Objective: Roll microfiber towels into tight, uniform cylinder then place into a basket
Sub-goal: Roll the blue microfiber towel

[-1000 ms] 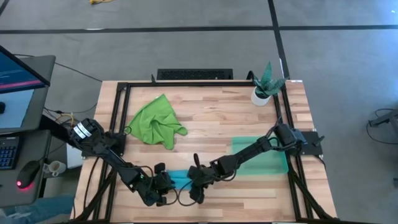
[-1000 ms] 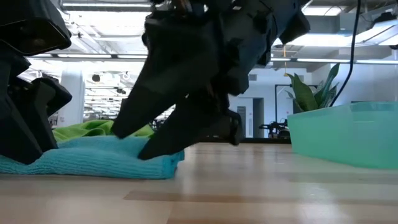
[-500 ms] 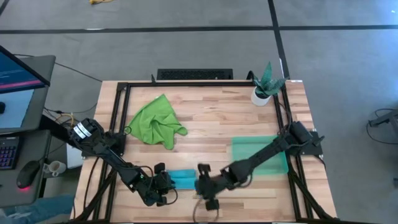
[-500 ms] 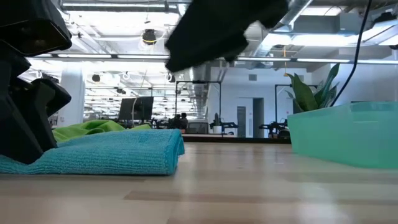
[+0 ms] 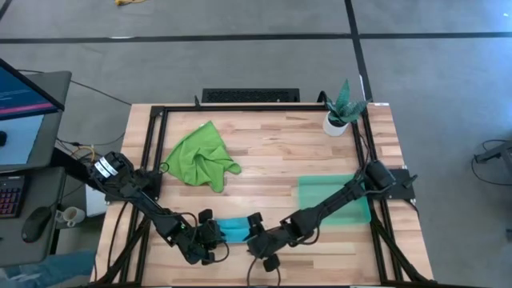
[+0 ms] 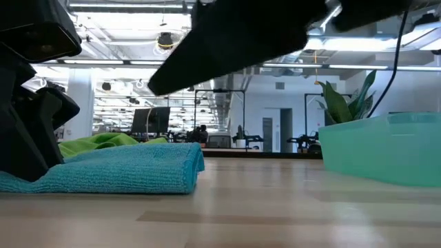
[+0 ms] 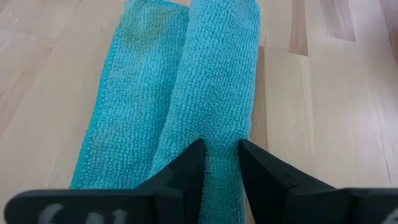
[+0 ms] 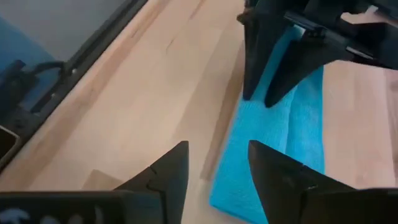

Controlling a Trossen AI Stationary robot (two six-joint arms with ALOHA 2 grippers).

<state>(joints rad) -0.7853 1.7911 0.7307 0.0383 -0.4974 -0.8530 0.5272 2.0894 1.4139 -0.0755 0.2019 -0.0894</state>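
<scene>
The sky-blue towel (image 5: 234,230) lies as a narrow folded strip near the table's near edge; it also shows in the low view (image 6: 131,169). My left gripper (image 5: 210,238) is shut on its left end (image 7: 220,144). My right gripper (image 5: 260,242) is open and hangs above the table just off the towel's right end (image 8: 219,148), touching nothing. The lime green towel (image 5: 200,156) lies crumpled at the far left. The teal basket (image 5: 316,190) stands at the right, under my right arm. My left gripper pinches a raised lengthwise fold of the blue towel (image 7: 219,118) between its two fingers, at the towel's left end. The fingers slant down from the table's left and point along the strip. The towel lies flat on the table, slack, several layers thick.
A potted plant in a white pot (image 5: 339,112) stands at the far right corner. A black frame rail (image 5: 152,152) runs round the tabletop. Bare wood lies between the green towel and the basket (image 6: 379,151).
My right gripper has risen off the blue towel's right end and gone a little toward the table's near edge, then back toward the towel. The towel's right end now lies uncovered, folded over on the table. My left gripper has kept still.
</scene>
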